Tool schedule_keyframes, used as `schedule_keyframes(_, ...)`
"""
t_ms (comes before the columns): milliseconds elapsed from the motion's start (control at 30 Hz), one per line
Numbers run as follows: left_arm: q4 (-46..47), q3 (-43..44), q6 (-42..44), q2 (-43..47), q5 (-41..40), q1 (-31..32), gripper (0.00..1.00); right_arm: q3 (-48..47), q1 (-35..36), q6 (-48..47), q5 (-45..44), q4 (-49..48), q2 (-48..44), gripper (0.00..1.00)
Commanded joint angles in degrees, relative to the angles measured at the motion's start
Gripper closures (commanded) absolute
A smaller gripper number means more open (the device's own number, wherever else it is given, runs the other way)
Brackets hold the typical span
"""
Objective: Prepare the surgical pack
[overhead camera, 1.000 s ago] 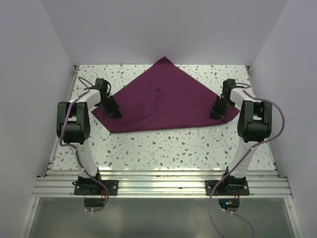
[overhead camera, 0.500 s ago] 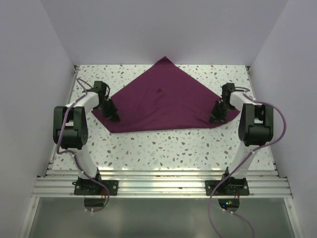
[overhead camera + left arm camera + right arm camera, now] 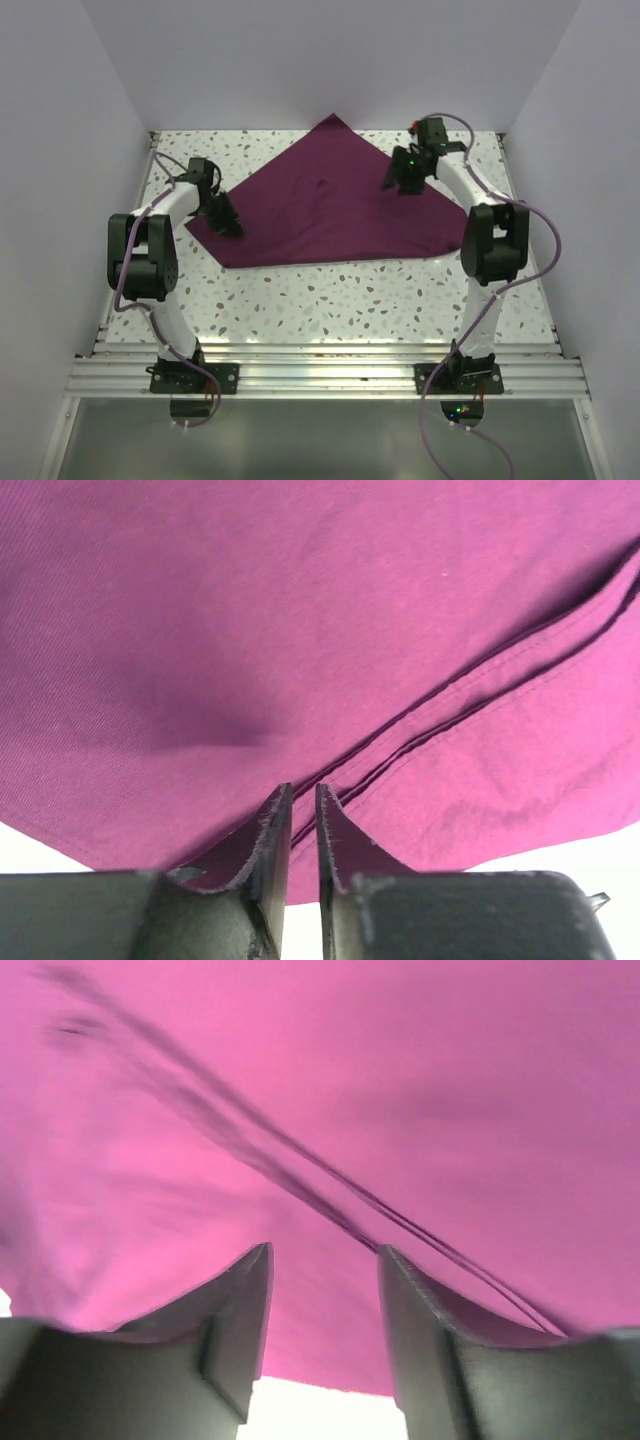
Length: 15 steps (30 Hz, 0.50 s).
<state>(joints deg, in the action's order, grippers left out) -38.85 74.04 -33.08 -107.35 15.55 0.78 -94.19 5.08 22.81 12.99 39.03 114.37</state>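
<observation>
Cloth: the plum surgical pack cloth lies flat on the back half of the bench, and its far tip reaches the back wall.
Edges: layered hems run slantwise in both wrist views.
Open room: there's a broad speckled strip between the cloth's near edge and the rail, plus bare corners at the far left and right.
Left pincer: it sits at the cloth's left corner, fingers nearly pressed together with just a thin slit. I cannot tell whether cloth is nipped.
Right pincer: it's spread wide above the cloth's upper right edge, with nothing between the fingers.
Hidden: the cloth's right corner is tucked behind the right arm.
Room: pale walls close in on three sides.
</observation>
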Motion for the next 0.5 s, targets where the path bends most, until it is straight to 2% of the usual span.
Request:
schedule_keyframes(0,2.9,1.5,2.2,0.7,2.1,0.0,0.80,-11.1,7.7,-4.3,1.2,-2.1,6.6,0.44)
schedule_keyframes(67,3.1,1.6,2.4,0.7,1.9,0.0,0.79,-18.1,9.3,-5.7,0.5,-1.5,11.3,0.37)
schedule_keyframes(133,2.8,1.5,2.4,1.5,0.5,0.0,0.79,-22.5,11.3,-5.8,1.0,-1.4,14.4,0.37)
schedule_keyframes(200,3.2,1.0,2.4,3.0,-0.5,0.0,0.80,-27.0,12.8,-4.2,3.3,-3.4,17.5,0.47)
schedule_keyframes(233,3.3,0.8,2.2,3.4,-1.4,-0.1,0.81,-27.7,13.1,-2.6,6.6,-4.9,18.3,0.62)
schedule_keyframes(267,3.3,0.7,2.3,3.7,-1.8,-0.1,0.81,-28.2,13.5,0.9,8.3,-6.6,19.7,0.69)
schedule_keyframes(300,3.1,0.8,2.2,3.9,-2.1,-0.1,0.82,-28.3,14.5,2.6,9.8,-10.4,20.2,0.74)
schedule_keyframes(333,2.6,0.8,2.2,3.9,-2.2,-0.1,0.83,-28.7,15.2,4.1,11.2,-11.7,21.0,0.77)
schedule_keyframes(367,2.4,0.8,2.2,3.8,-2.2,-0.1,0.84,-30.9,16.4,5.8,13.2,-12.0,22.0,0.84)
schedule_keyframes(467,2.0,-0.6,1.6,3.9,-1.5,-0.1,0.85,-34.6,18.4,7.9,16.7,-11.2,26.6,0.90)
